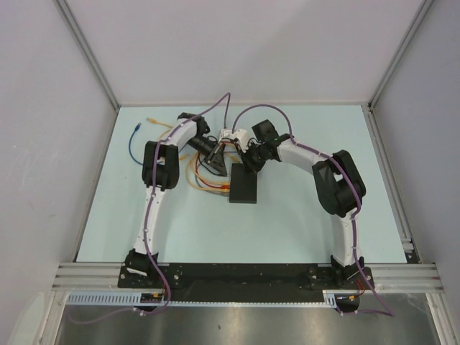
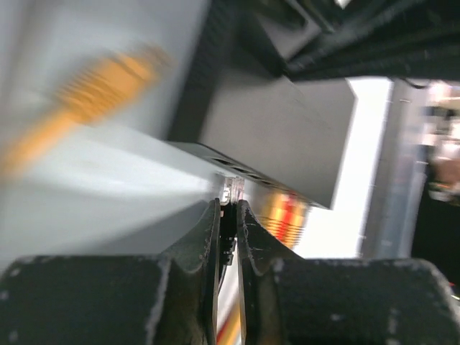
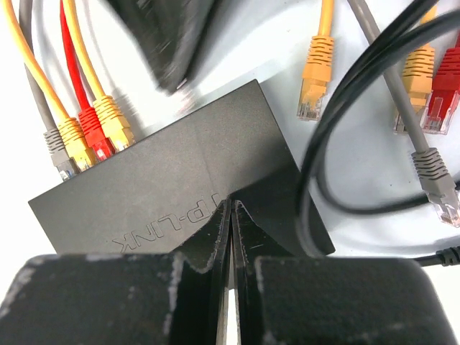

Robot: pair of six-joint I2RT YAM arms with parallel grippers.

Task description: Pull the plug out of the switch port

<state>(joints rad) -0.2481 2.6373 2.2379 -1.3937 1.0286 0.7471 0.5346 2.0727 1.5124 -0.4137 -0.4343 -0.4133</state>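
**Spotter:** What are the pincers doing?

**Operator:** My left gripper point(image 2: 228, 210) is pinched narrow on the plug point(image 2: 231, 191), low centre of its wrist view. The plug's clear tip pokes out just past the fingertips. My right gripper point(image 3: 230, 208) is closed flat with nothing between the fingers. Its tips are down on the lid of the switch point(image 3: 165, 187), beside the printed logo at the bottom centre of that view.

**Spotter:** How will the box behave?

**Operator:** I judge it light and stiff, with a smooth shell that would slide on the table point(image 1: 302, 215) if a cable tugs it. That's why I think pinning it from above makes sense. In the overhead view it sits mid-frame, just below both wrists.

**Spotter:** And the plug?

**Operator:** It's small, hard, clear plastic, and I'd expect its latch to snap if forced. I'd hold it by the sides of the body, close to the port, not by the soft cable. It touches the port edge, but I can't tell whether it is seated. A row of seated plugs point(image 3: 92, 133) fills the ports at the left of the right wrist view.
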